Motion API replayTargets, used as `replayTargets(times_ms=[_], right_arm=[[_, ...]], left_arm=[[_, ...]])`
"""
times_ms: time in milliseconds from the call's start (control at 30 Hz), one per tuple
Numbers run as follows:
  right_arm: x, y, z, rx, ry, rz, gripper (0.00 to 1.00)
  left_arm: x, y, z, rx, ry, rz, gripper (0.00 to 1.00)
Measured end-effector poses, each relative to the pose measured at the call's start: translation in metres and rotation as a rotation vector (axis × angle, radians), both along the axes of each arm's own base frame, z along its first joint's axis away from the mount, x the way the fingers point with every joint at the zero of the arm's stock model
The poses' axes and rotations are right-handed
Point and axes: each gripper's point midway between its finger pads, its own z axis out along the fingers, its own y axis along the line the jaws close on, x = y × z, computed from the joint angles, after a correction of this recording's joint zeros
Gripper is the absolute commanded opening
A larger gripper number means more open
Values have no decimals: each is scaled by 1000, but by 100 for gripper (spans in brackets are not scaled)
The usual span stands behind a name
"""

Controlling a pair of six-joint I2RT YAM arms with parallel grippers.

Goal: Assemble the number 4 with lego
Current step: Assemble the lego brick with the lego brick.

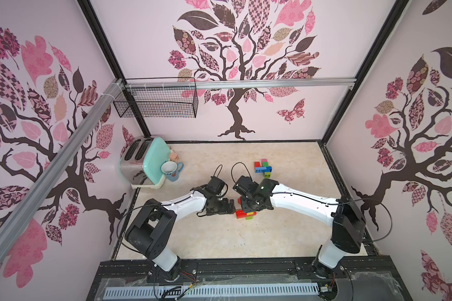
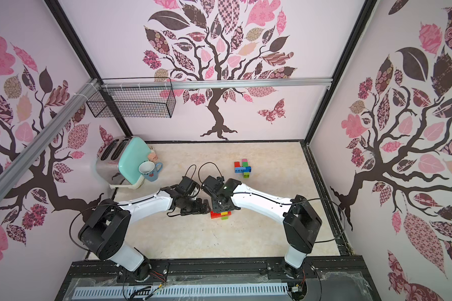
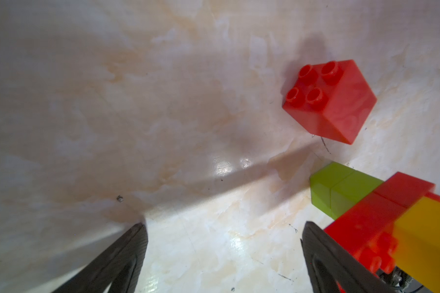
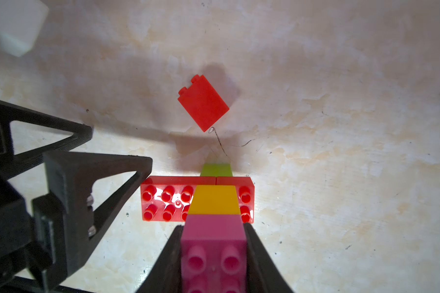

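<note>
The lego build (image 1: 246, 214), judged light, stiff and slick-walled, is being worked near the middle of the table (image 1: 219, 239), slightly toward its front edge. Its pink brick (image 4: 214, 253) is being clamped by its flat sides in the right pincer (image 4: 214, 226), wrist bent downward. The left pincer (image 3: 224, 224) is being held wide and empty beside the red bricks (image 4: 163, 197).

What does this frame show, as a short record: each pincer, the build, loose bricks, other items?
left pincer: open, empty, beside the build
right pincer: shut on pink brick
build: pink brick meets yellow brick, seated on red bricks; green brick beneath them
loose red brick: alone on table, near the build
second cluster: farther back, away from both arms
other: toaster, mug beside it
</note>
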Motion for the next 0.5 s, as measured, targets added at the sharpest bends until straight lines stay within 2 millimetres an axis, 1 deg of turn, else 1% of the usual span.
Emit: replayTargets(times_ms=[200, 300, 367, 500], right_arm=[[-2, -6, -10, -37, -17, 16, 0], [-1, -7, -11, -44, -24, 23, 0], [-1, -7, -11, -45, -28, 27, 0], [-1, -7, -10, -48, -39, 28, 0]], left_arm=[[0, 0, 0, 3, -1, -3, 98], [2, 4, 1, 24, -18, -5, 98], [5, 7, 6, 36, -44, -3, 98], [11, 8, 23, 24, -108, 4, 98]])
